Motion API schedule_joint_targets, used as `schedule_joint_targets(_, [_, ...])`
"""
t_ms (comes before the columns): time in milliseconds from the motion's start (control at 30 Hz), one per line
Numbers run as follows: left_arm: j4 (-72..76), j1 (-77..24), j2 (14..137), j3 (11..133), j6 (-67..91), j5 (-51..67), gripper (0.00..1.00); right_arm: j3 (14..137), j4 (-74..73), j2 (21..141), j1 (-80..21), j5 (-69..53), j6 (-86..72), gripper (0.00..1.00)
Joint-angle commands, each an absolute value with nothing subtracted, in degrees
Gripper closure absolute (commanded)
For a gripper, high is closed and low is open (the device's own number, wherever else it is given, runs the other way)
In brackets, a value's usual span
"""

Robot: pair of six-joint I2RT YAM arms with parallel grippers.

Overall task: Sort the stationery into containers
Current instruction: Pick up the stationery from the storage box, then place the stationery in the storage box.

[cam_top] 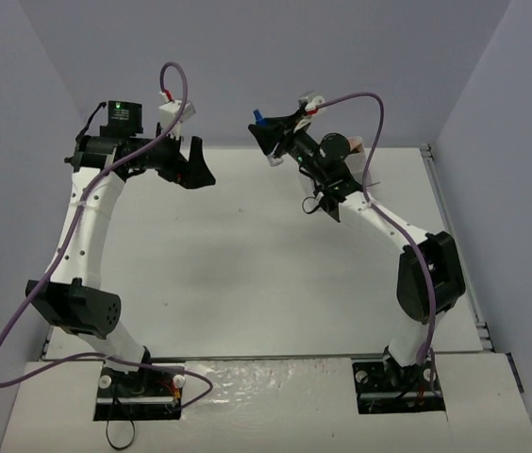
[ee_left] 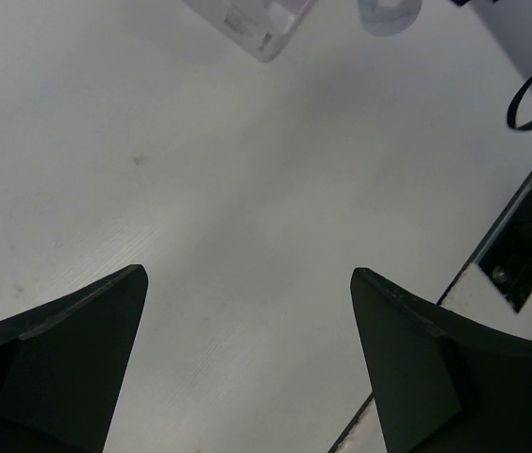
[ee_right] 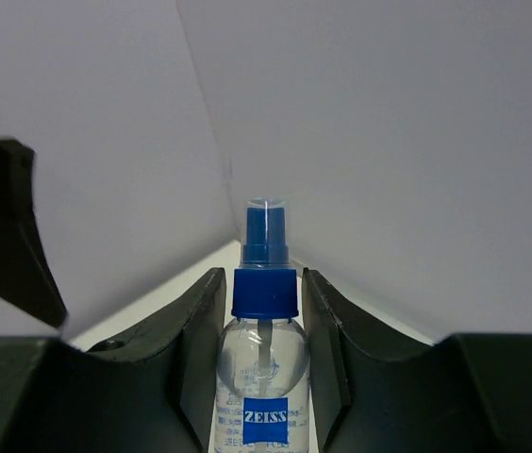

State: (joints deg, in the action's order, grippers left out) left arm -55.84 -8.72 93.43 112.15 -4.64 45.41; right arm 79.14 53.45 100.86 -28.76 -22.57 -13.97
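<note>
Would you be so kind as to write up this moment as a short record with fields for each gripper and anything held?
left gripper: open, holding nothing
below left gripper: white table
right gripper: shut on spray bottle
spray bottle: clear body, blue cap, ZEISS label, upright between the fingers
right arm pose: raised, bottle off the table
far edge of left wrist view: clear plastic item, cut off by the frame, kind unclear

The clear blue-capped spray bottle (ee_right: pixel 264 368) is cut off below its label; a transparent plastic object (ee_left: pixel 247 24) is cropped above.
</note>
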Motion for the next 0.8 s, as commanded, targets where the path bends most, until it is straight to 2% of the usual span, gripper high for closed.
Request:
schedule_joint_targets(0, [-35.32,-10.53,90.62,110.69,14.68,53.4,0.12,86.91,53.77,98.43,-32.94,-11.5,-23.23,1.0])
schedule_joint_targets(267, [-32.93,-15.84,91.62,111.47,15.27,48.11,0.06,89.2,53.07,100.86,-37.25,-1.23,-30.7,1.0])
schedule_joint_targets(567, [-32.75,-16.91,92.08,113.02,15.24,48.35,0.06,91.23,51.76,102.15,-40.16,5.11,-31.93,1.0])
schedule_joint_targets(633, [-32.87,-17.12,92.17,112.72,15.31,46.45,0.09,91.17,53.19,102.46,-40.36,5.19,-33.3,1.0])
schedule_joint_targets(767, [-33.25,-17.05,92.39,112.3,14.55,44.83,0.23,90.4,54.86,101.87,-40.82,5.33,-35.53,1.0])
